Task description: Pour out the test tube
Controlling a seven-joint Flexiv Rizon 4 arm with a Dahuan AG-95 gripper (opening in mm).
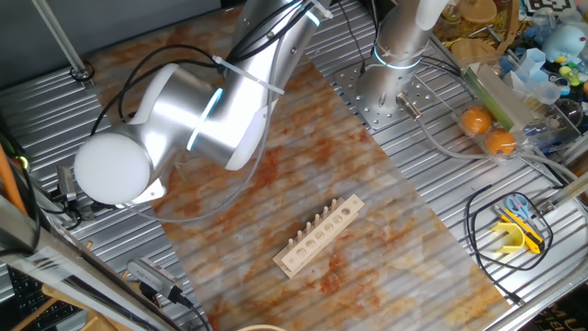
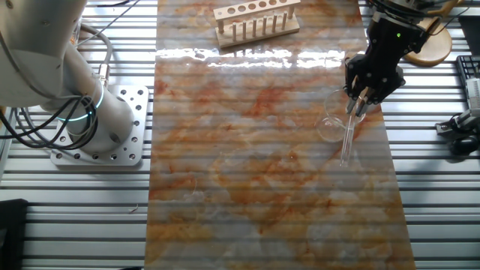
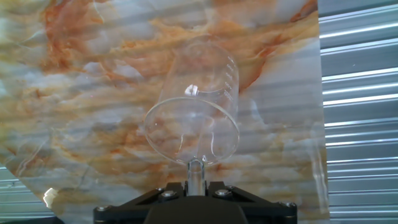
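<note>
Gripper (image 2: 358, 104) closed on test tube (image 2: 347, 139), fingers clamping tube near one end. In other fixed view, tube extends down from fingers, slightly tilted, beside beaker (image 2: 331, 118). In hand view, tube (image 3: 196, 171) protrudes from between jaws, open end at near rim of beaker (image 3: 198, 112); whether touching rim, cannot tell. Beaker stands upright on marbled orange-grey mat (image 2: 255, 172). Wooden rack (image 2: 256, 20) sits at far edge of mat, well apart from gripper. In one fixed view, arm body hides gripper and tube; rack (image 1: 320, 235) visible on mat.
</note>
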